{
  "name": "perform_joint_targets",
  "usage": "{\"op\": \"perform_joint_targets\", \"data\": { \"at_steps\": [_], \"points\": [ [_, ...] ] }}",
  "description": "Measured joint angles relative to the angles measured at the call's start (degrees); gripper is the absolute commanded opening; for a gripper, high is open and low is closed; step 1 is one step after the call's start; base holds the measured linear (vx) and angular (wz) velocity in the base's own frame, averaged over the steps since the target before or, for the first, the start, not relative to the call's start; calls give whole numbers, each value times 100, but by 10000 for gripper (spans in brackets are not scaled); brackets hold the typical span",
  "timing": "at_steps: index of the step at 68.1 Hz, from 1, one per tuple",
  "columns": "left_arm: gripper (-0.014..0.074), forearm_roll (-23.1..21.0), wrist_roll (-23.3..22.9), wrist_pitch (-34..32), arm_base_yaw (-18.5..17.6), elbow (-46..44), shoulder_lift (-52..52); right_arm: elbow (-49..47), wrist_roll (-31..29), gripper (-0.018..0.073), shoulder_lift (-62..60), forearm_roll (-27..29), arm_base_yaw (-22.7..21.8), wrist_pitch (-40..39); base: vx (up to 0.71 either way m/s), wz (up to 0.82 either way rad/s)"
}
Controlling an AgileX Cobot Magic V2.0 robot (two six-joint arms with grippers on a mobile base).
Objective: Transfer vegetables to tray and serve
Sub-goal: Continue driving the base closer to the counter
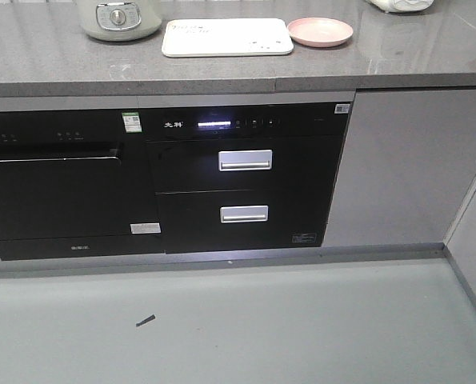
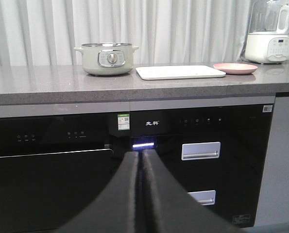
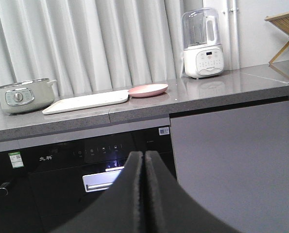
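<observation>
On the grey stone surface [image 1: 222, 68], front view, the cream-white rectangular plastic tray [image 1: 226, 37] lies bare of food between a pale-green electric pot [image 1: 119, 18] and a round pink plate [image 1: 320, 31]; no lettuce leaves show anywhere, so the transfer looks not yet begun. Left-wrist view: the black left claw [image 2: 141, 156] is pressed together on nothing, above the surface. Right-wrist view: the black right claw [image 3: 144, 154] is also pressed together and empty, well apart from the tray.

Grey speckled countertop [image 1: 62, 64] over black built-in appliances [image 1: 190, 172], pale pleated curtains [image 2: 47, 29] behind, grey-green floor [image 1: 262, 328] below.
</observation>
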Motion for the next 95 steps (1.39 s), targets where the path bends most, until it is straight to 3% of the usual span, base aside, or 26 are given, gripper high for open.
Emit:
{"op": "perform_joint_targets", "data": {
  "at_steps": [95],
  "points": [
    [-6,0,0,0,0,0,0,0,0,-6,0,0,0,0,11,1]
  ]
}}
